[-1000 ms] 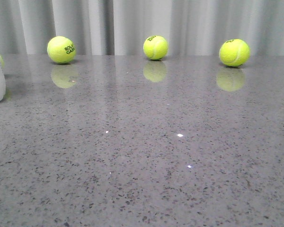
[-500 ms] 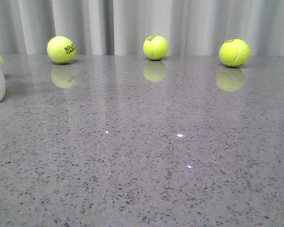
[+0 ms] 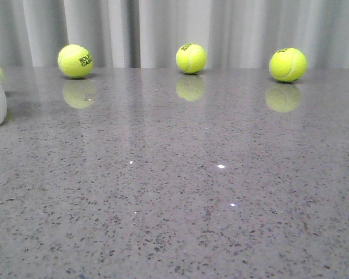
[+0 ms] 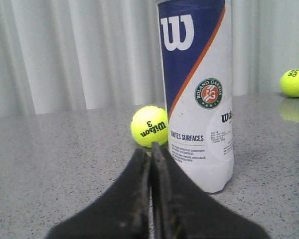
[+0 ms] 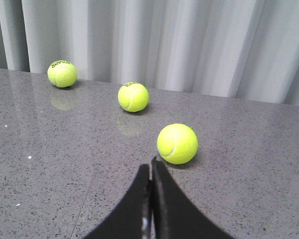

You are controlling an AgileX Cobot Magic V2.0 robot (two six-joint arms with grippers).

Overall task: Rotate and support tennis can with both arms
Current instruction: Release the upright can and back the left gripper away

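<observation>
Nothing has shifted: the glossy tennis can [image 4: 198, 94] stands upright on the speckled grey table [image 3: 174, 192]. Left gripper [image 4: 150, 149] and right gripper [image 5: 151, 167] taper to pinched-closed tips holding nothing; the can's top seems cut off.

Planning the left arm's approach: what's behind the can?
In the left wrist view, a tennis ball with black lettering sits on the table behind the upright can, which covers its right edge. Curtain beyond. Anything directly behind the can is hidden.
</observation>
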